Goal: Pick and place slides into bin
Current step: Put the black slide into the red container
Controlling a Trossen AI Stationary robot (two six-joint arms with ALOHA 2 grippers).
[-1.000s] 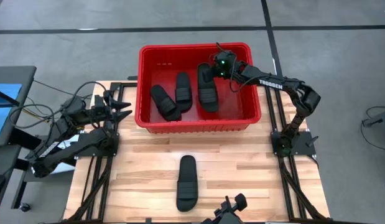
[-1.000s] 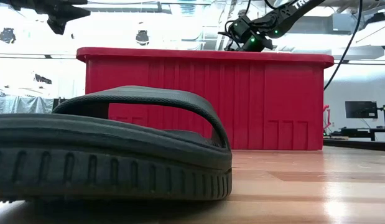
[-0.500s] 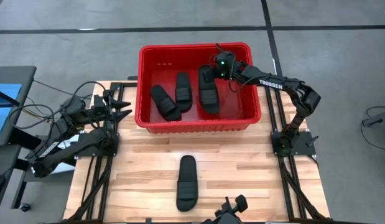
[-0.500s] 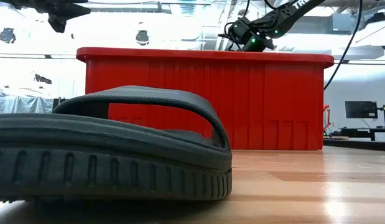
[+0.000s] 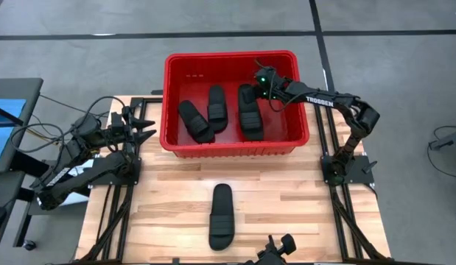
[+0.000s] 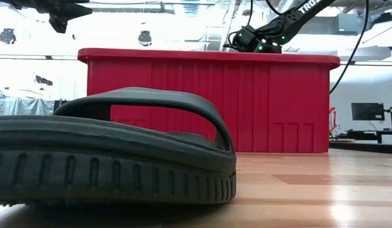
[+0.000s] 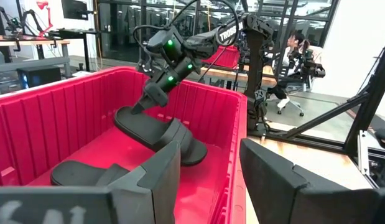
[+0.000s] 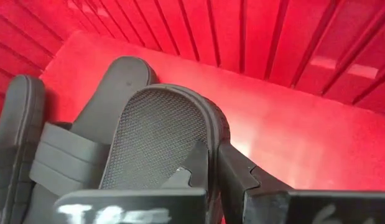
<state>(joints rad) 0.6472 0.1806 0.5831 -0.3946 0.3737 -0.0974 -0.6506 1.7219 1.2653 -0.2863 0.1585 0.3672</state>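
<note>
The red bin stands at the table's far middle. Two black slides lie on its floor. My right gripper reaches into the bin's far right part and is shut on a third slide, which also shows in the left wrist view. A fourth slide lies sole down on the table near its front edge and fills the low view. My left gripper waits open just outside the bin's left wall. My right gripper pinches the rim of the slide's sole at its far end between the two fingers. The fingers slant down from the far right. The slide is tilted, its held end raised and its near end low in the bin.
The bin's tall slotted walls enclose the right gripper's working space. Bare wood lies on either side of the loose slide. A black clamp sits at the front edge. People and desks show beyond the table.
My right gripper has shifted a little toward the table's near edge and sunk slightly inside the bin, still shut on the slide. The slide has gone with it, ending a bit nearer the bin's front wall.
</note>
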